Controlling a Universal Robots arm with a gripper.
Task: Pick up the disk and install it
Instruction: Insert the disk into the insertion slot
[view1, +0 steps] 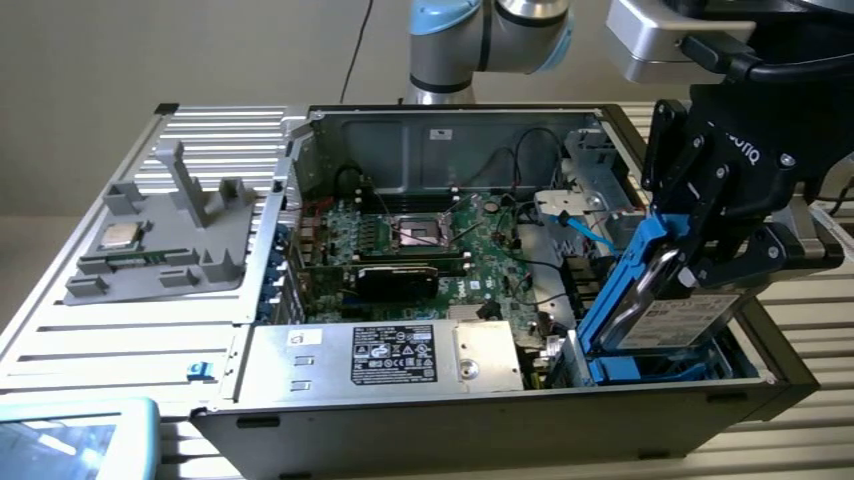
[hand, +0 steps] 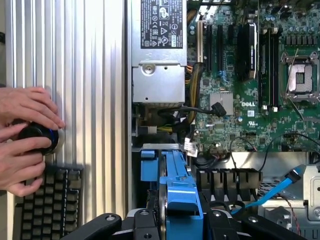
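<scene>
The disk (view1: 683, 312), a silver-grey drive with a white label in a bright blue frame (view1: 625, 290), stands steeply tilted at the front corner of the open computer case (view1: 467, 415), on the exterior view's right. Its lower end sits in the blue drive bay (view1: 667, 366). My black gripper (view1: 705, 262) is shut on the disk's upper part from above. In the wrist view the blue frame (hand: 175, 186) runs between my gripper's fingers (hand: 106, 223), pointing down into the bay beside the slotted cage (hand: 227, 179).
A grey power supply with a black label (view1: 387, 355) (hand: 159, 45) lies beside the bay. The motherboard (view1: 427, 240) and a blue cable (view1: 587, 232) (hand: 280, 187) lie behind. A grey fixture holding a processor chip (view1: 123, 237) sits outside. A person's hands (hand: 25, 140) hold a black knob by a keyboard (hand: 47, 202).
</scene>
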